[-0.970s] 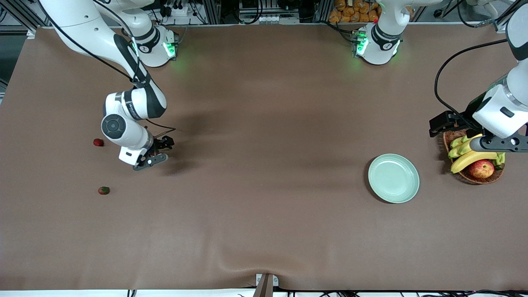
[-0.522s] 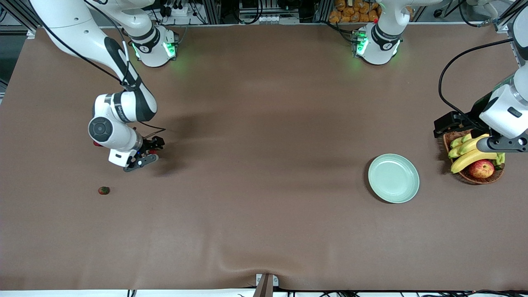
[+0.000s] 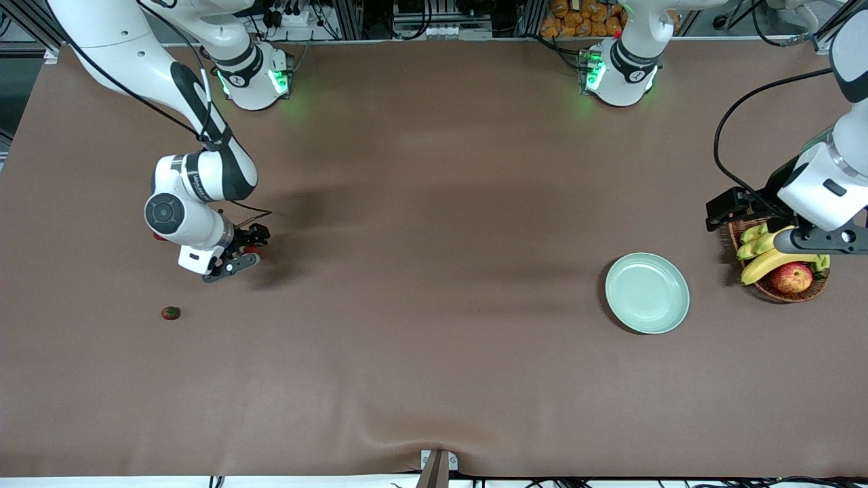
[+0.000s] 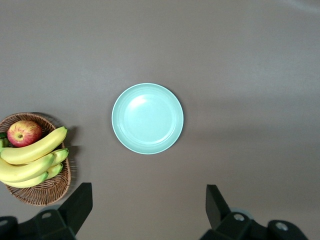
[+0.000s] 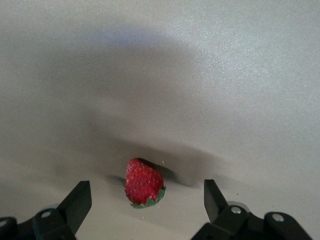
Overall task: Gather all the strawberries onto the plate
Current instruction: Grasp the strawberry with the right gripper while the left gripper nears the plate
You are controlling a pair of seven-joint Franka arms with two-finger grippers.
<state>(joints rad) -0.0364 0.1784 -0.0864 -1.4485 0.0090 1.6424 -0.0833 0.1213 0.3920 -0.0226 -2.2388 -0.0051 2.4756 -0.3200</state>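
Strawberry pickup in hand, right arm's end of the bench. Near to far:

- Greenish strawberry [image 3: 171,312] lies lowest in the front view, alone on the bench [image 3: 420,352], near my right pincer but apart from it.
- Plate [image 3: 647,293] sits at the left arm's end at much the same height in the frame, with nothing in it. It is well apart from all three berries.
- Right pincer [image 3: 237,261] is a little higher in the frame, wide open and low over a red strawberry [image 5: 144,188]. The berry lies between the fingers, about midway.
- To do it well, I'd stay centred, drop until the pads bracket the body rather than the green cap, then close gently. It's soft and will likely roll.
- Left pincer [image 4: 149,210] is open and empty, waiting over the wicker basket [image 3: 780,288] of bananas and an apple.
- Bench cover is brown, matte and slightly rippled at the lower edge. Arm bases and rack clutter line the top of the frame.
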